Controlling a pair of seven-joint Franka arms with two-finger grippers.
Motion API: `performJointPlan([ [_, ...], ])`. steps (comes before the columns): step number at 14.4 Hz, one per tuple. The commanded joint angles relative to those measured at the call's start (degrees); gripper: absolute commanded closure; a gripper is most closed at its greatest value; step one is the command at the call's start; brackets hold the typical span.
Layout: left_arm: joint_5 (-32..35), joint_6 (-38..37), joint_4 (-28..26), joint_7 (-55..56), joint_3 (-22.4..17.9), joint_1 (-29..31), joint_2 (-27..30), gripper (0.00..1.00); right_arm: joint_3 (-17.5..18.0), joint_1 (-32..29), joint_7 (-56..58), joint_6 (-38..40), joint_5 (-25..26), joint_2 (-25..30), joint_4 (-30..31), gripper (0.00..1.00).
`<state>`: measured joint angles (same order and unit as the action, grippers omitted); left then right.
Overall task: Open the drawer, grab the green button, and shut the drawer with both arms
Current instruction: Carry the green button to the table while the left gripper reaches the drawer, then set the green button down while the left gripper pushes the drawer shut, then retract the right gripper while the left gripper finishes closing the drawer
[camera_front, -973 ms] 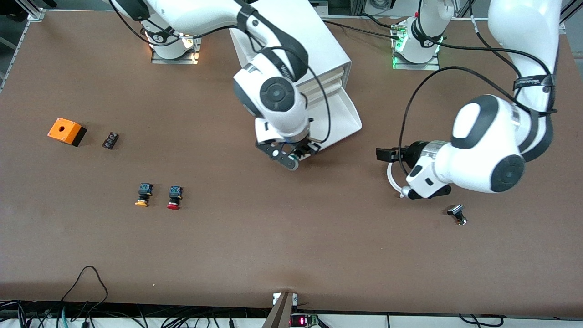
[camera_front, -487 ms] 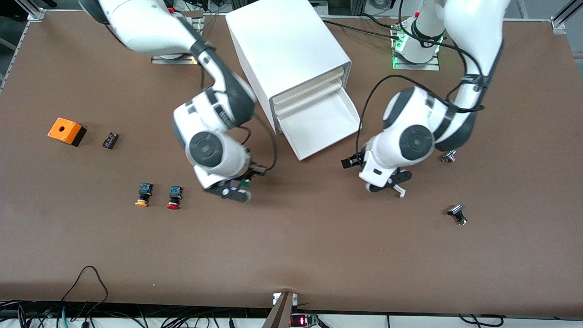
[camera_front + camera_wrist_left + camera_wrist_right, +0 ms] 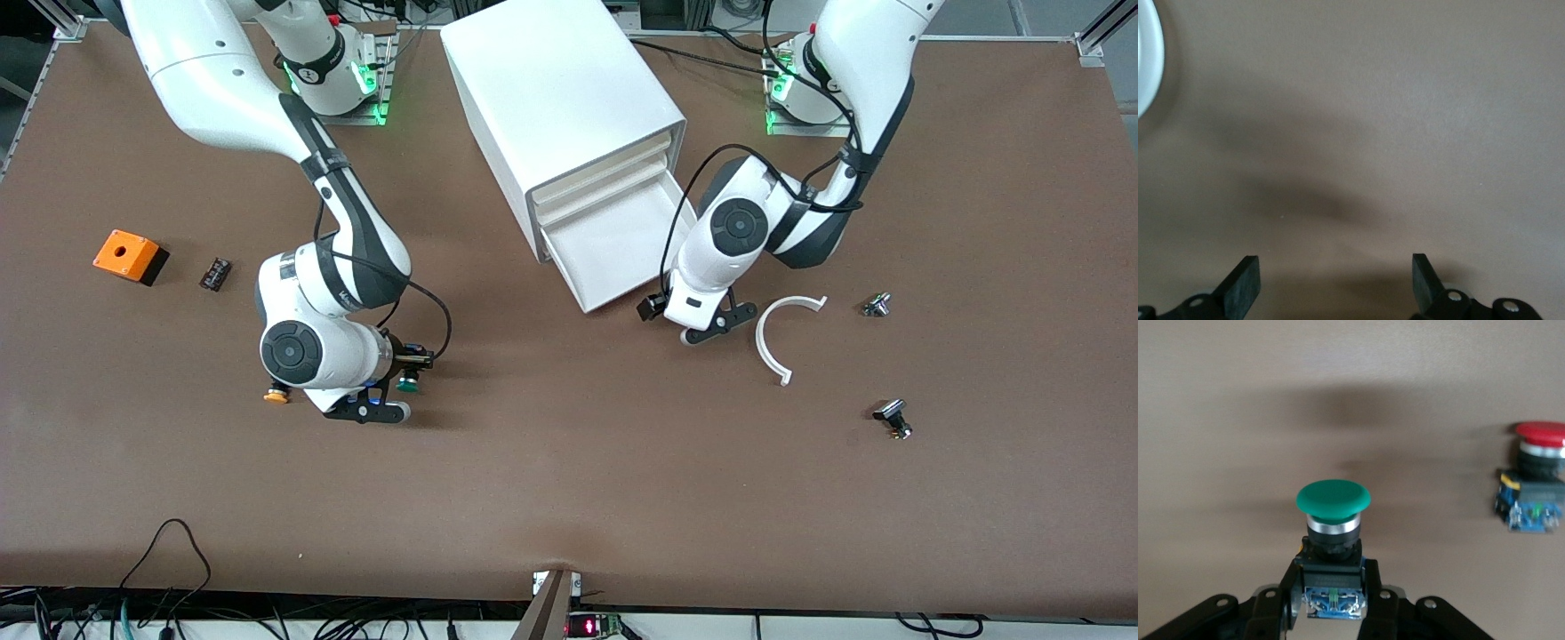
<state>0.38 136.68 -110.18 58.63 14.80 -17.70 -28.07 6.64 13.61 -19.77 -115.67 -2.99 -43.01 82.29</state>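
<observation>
Right gripper (image 3: 402,384) has swung away from the drawer (image 3: 618,244), fingers clamped on the green button (image 3: 1333,499), low beside the red one (image 3: 1540,433). Left gripper (image 3: 702,324), fingers wide, nears the open drawer's front to shut it.

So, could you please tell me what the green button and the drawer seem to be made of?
Button: glossy green cap, likely plastic, with a shiny metal-looking collar and black body.
Drawer: smooth matte white, probably plastic; thin moulded-looking walls.
</observation>
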Motion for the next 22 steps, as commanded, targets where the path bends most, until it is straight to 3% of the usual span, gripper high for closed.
performJointPlan([
  [1, 1.99, 1.93, -0.48, 2.8, -0.3, -0.84, -0.75, 0.0, -0.49, -0.51, 3.33, -6.57, -0.26, 3.11, 8.31, 1.0],
  [3, 1.73, 1.67, -0.56, 3.16, -0.03, -1.98, -1.46, 0.0, -0.57, -0.96, 3.42, -8.16, -0.26, 2.06, 8.59, 1.0],
  [4, 1.3, 1.4, -0.56, 3.51, 0.06, -2.42, -1.55, 0.0, -0.49, -1.04, 3.16, -7.64, -0.34, 2.14, 8.24, 0.91],
  [5, 0.86, 1.23, -0.82, 3.6, 0.14, -3.03, -1.38, 0.0, -0.49, -1.05, 2.55, -7.46, -0.43, 2.23, 8.15, 0.58],
  [6, 0.5, 0.96, -1.18, 3.86, 1.62, -3.21, -1.2, 0.0, -0.49, -0.96, 2.54, -7.46, -0.43, 2.32, 8.15, 0.1],
  [7, 0.33, 0.79, -1.27, 4.12, 3.55, -2.61, -1.11, 0.0, -0.49, -0.96, 2.98, -7.38, -0.43, 2.49, 8.06, 0.0],
  [15, -4.68, -0.45, -3.81, 5.09, 10.95, -2.25, -1.46, 0.0, -0.84, -4.3, 3.68, 0.62, 0.27, 10.74, 4.28, 0.0],
  [22, -8.36, -0.53, -5.05, 5.0, 13.77, -2.6, -1.55, 0.0, -6.63, -4.39, 11.15, 0.62, 0.8, 19.63, 4.19, 0.0],
])
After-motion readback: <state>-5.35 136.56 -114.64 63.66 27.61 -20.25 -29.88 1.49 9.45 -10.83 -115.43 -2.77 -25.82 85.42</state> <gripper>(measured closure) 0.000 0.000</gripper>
